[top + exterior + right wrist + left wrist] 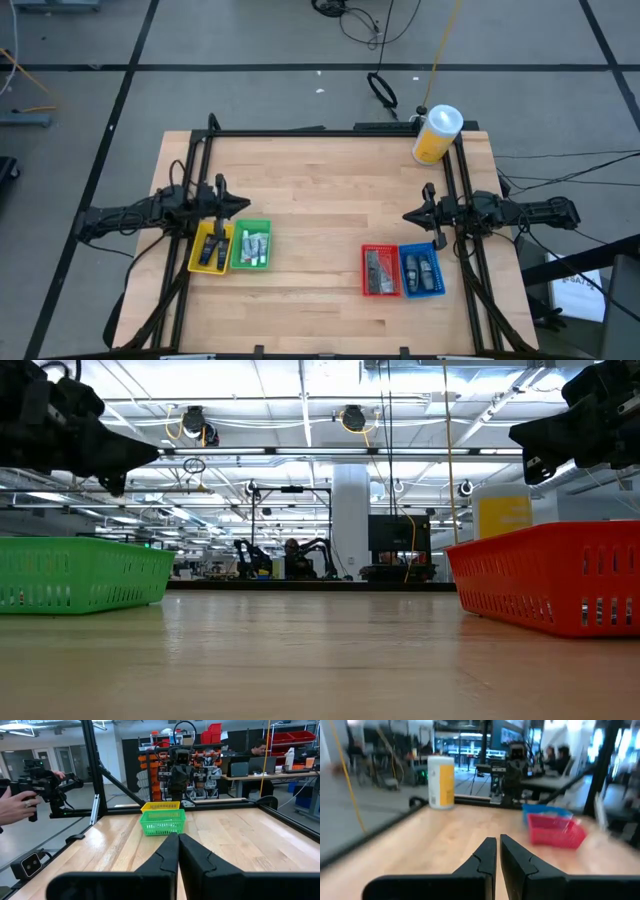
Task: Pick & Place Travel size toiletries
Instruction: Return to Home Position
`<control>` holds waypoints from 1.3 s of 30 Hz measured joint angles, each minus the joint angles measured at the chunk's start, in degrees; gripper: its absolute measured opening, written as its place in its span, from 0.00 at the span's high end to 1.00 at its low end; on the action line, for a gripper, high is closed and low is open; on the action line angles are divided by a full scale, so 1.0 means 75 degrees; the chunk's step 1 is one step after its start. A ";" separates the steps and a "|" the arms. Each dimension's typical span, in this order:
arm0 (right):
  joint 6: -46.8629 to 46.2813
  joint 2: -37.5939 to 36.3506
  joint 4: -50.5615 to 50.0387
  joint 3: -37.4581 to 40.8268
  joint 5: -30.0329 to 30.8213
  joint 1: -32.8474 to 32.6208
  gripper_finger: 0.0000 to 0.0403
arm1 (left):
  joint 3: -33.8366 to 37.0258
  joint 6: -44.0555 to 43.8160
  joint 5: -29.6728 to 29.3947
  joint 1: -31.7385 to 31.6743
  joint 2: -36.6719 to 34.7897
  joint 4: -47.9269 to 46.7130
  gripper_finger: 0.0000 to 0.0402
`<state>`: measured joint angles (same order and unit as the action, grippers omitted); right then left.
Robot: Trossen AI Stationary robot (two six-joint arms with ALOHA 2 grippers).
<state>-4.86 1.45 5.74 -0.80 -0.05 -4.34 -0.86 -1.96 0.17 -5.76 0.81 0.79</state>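
Toiletries [252, 246] all look binned from where I sit: pale tubes in the green bin [80, 575], dark pieces in the yellow bin [160, 806] touching its left side, and more grey and dark pieces in the red bin [560, 585] and the blue bin [545, 810] on the right of the desk [320, 190]. I see nothing loose on the bare wood except a white-and-yellow canister near the far right corner.

The left gripper [241, 205] hangs above the far edge of the yellow and green bins, fingers pressed together on nothing. The right gripper [407, 215] hangs just beyond the far edge of the blue bin, also pressed together and empty. I judge both arms are holding still.

My worries: if either arm dips when it next moves, its fingers could catch a mesh rim and drag or tip a bin, spilling what is sorted. A person's hand [20, 802] holds a dark device outside the frame; a wide swing there could strike it
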 joint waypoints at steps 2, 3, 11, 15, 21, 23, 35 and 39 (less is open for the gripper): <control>0.0000 0.0000 0.0000 0.0000 0.0000 0.0000 0.99 | -0.0001 -0.0681 -0.0078 0.0000 0.0043 -0.0010 0.94; 0.0000 0.0000 0.0000 0.0000 -0.0002 0.0000 0.99 | -0.0001 -0.0730 -0.0091 0.0000 0.0071 -0.0023 0.95; 0.0000 0.0000 0.0000 0.0000 0.0000 0.0003 0.99 | -0.0001 0.0213 -0.0094 0.0006 0.0033 -0.0035 0.97; 0.0001 0.0000 -0.0001 0.0000 -0.0001 0.0003 0.99 | -0.0001 0.0284 -0.0059 0.0006 0.0033 -0.0035 0.99; 0.0000 0.0000 -0.0003 0.0000 -0.0003 0.0003 0.99 | -0.0001 0.0239 0.0113 0.0006 0.0033 -0.0032 0.97; 0.0002 0.0000 -0.0002 -0.0002 -0.0001 0.0003 0.99 | -0.0001 0.0180 0.0113 0.0006 0.0033 -0.0031 0.97; 0.0000 0.0000 0.0000 -0.0002 -0.0003 0.0003 0.99 | -0.0001 0.0251 0.0119 0.0006 0.0041 -0.0023 0.97; 0.0000 0.0000 -0.0003 -0.0002 -0.0002 0.0003 0.99 | -0.0001 0.0243 0.0120 0.0006 0.0041 -0.0021 0.94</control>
<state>-4.86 1.45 5.72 -0.81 -0.07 -4.32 -0.86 -0.14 1.07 -5.72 1.12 0.64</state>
